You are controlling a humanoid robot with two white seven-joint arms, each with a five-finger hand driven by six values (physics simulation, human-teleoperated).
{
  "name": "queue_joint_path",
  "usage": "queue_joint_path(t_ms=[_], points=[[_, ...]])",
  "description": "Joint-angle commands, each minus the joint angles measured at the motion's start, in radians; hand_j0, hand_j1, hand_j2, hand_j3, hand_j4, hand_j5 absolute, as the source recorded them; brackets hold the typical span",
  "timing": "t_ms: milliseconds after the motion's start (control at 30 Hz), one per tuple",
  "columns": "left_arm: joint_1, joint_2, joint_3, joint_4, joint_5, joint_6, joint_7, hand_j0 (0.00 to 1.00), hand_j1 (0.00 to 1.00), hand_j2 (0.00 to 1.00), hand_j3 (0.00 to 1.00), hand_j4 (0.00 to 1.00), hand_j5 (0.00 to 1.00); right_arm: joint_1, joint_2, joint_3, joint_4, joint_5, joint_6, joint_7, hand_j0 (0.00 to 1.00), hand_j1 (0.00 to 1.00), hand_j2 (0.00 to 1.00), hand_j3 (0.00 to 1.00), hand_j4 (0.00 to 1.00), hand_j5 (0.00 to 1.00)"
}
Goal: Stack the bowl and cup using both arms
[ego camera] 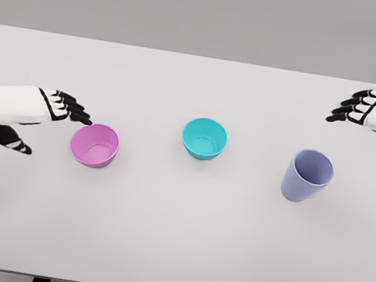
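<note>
Left hand (64, 107) mid-left of frame, fingers spread, empty, tips just beside pink bowl (95, 145). Teal bowl (204, 138) centre. Cup (307, 175) centre-right, upright. Right hand (364, 110) upper right, open, empty, well apart from cup. Likely light, stiff, smooth-walled; best pinched at rim.

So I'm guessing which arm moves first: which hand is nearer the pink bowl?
Left. The left hand has its fingertips right at the pink bowl's upper-left rim. The right hand is far across the table, beyond the purple cup.
</note>
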Motion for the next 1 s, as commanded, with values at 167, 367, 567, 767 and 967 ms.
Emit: queue_joint_path(t_ms=[167,367,567,767,967], points=[[-0.003,-0.046,-0.03,-0.036,-0.091,0.224,-0.016,1.0,1.0,1.0,1.0,1.0,1.0,0.04,-0.045,-0.006,0.048,0.0,0.003,0.0,1.0,1.0,1.0,1.0,1.0,1.0],[-0.003,-0.07,-0.06,-0.051,-0.157,0.213,-0.016,1.0,1.0,1.0,1.0,1.0,1.0,0.054,0.026,-0.125,0.05,-0.005,0.003,0.0,1.0,1.0,1.0,1.0,1.0,1.0],[-0.051,-0.127,-0.06,-0.051,-0.162,0.213,-0.016,1.0,1.0,1.0,1.0,1.0,1.0,0.064,0.037,-0.138,0.074,-0.002,0.003,0.0,1.0,1.0,1.0,1.0,1.0,1.0],[-0.058,-0.127,-0.094,-0.051,-0.176,0.221,-0.016,1.0,1.0,1.0,1.0,1.0,1.0,0.083,0.007,-0.176,0.085,0.0,0.003,0.0,1.0,1.0,1.0,1.0,1.0,1.0],[-0.112,-0.127,-0.166,-0.048,-0.174,0.222,-0.016,1.0,1.0,1.0,1.0,1.0,1.0,0.084,0.006,-0.178,0.084,0.0,0.003,0.0,1.0,1.0,1.0,1.0,1.0,1.0]])
